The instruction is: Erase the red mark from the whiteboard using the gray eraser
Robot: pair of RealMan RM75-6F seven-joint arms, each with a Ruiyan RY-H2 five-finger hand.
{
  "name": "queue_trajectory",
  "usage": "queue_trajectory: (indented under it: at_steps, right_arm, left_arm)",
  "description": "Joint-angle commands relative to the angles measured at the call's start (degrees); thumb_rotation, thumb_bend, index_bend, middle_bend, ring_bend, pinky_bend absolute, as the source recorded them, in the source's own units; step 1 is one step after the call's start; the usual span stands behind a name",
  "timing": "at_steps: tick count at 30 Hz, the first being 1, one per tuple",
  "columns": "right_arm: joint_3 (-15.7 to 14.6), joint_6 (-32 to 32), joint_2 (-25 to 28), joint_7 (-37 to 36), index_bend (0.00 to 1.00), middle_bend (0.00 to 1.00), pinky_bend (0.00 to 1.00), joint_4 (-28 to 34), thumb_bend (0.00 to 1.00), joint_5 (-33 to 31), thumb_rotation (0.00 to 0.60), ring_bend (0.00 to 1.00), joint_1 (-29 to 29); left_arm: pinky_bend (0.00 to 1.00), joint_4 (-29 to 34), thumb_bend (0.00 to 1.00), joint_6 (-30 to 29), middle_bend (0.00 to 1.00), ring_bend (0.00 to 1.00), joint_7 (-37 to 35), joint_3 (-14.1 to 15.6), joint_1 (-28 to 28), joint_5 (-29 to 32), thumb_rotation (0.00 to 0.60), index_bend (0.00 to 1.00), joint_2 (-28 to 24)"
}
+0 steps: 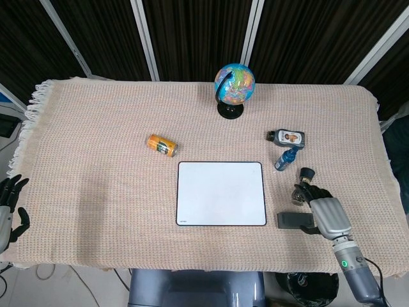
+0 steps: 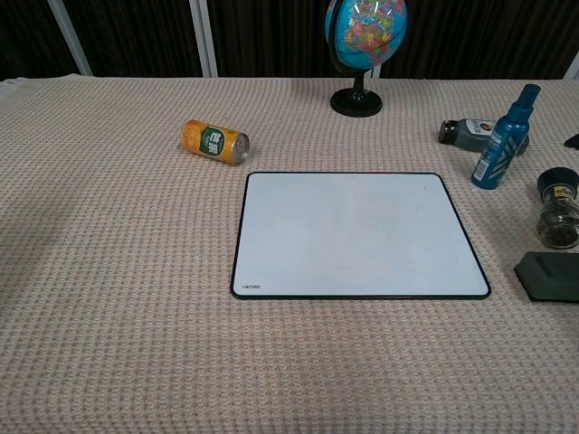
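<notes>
Black-capped jar (image 2: 557, 208) just behind eraser (image 2: 550, 276), right of whiteboard (image 2: 357, 233)

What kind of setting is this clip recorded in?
Probably a lab or staged robot data-collection bench: a table under a knitted beige cloth, dark curtain panels behind it, and unrelated props laid out, such as a globe, whiteboard and drink can.

Bare cloth (image 1: 96, 192) lies left of the whiteboard (image 1: 221, 192); bottles (image 1: 287, 158) crowd its right.
</notes>
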State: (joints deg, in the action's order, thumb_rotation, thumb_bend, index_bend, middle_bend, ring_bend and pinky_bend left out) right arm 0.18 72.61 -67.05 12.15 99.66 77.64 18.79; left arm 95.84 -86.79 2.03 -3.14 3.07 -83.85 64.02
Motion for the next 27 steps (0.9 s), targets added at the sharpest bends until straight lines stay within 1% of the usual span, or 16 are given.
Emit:
queue_trajectory:
  at_steps: [1, 4, 7, 13, 15, 20, 27]
  right_arm:
    - [1.32, 5.68, 3.48, 0.37, 0.11, 0.10, 0.21, 3.29, 0.06, 1.20, 0.600, 0.17, -2.59]
    - [1.17, 10.43, 4.89, 0.45, 0.10, 0.06, 0.21, 4.10, 0.06, 3.45, 0.600, 0.15, -4.96]
    - [0.24, 14.39, 5.57, 0.56, 0.08, 0.04, 0.21, 4.04, 0.06, 5.98, 0.600, 0.13, -7.39]
    - [-1.36, 18.72, 4.23, 1.31, 0.02, 0.01, 0.20, 2.76, 0.06, 8.64, 0.600, 0.10, -10.79]
    - [-1.82, 19.15, 3.11, 1.44, 0.00, 0.00, 0.19, 1.64, 0.06, 8.87, 0.600, 0.09, -11.62]
    - [-2.02, 18.89, 0.63, 1.54, 0.00, 0.00, 0.19, -1.48, 0.05, 8.43, 0.600, 0.07, -12.63]
    - [-0.24, 20.15, -2.00, 1.71, 0.00, 0.00, 0.19, -5.37, 0.05, 8.81, 0.600, 0.07, -12.93]
  left_arm:
    - [0.00, 0.00, 0.74, 0.00, 0.05, 0.00, 0.02, 0.01, 0.00, -0.02, 0.600, 0.11, 0.02]
    - [0.00, 0.01, 0.73, -0.02, 0.05, 0.00, 0.10, 0.05, 0.00, -0.11, 0.600, 0.11, 0.04]
    - [0.00, 0.06, 0.74, -0.15, 0.05, 0.00, 0.17, 0.04, -0.02, -0.21, 0.600, 0.11, 0.06]
    - [0.00, 0.30, 0.73, -0.47, 0.05, 0.00, -0.14, 0.01, -0.13, -0.40, 0.600, 0.11, -0.03]
    - [0.00, 0.44, 0.74, -0.63, 0.05, 0.00, -0.37, 0.02, -0.19, -0.54, 0.600, 0.11, -0.08]
    - [0.00, 0.51, 0.73, -0.65, 0.05, 0.00, -0.43, 0.13, -0.21, -0.76, 0.600, 0.11, -0.11]
    - [0.00, 0.69, 0.73, -0.76, 0.05, 0.00, -0.42, 0.19, -0.26, -0.94, 0.600, 0.11, -0.18]
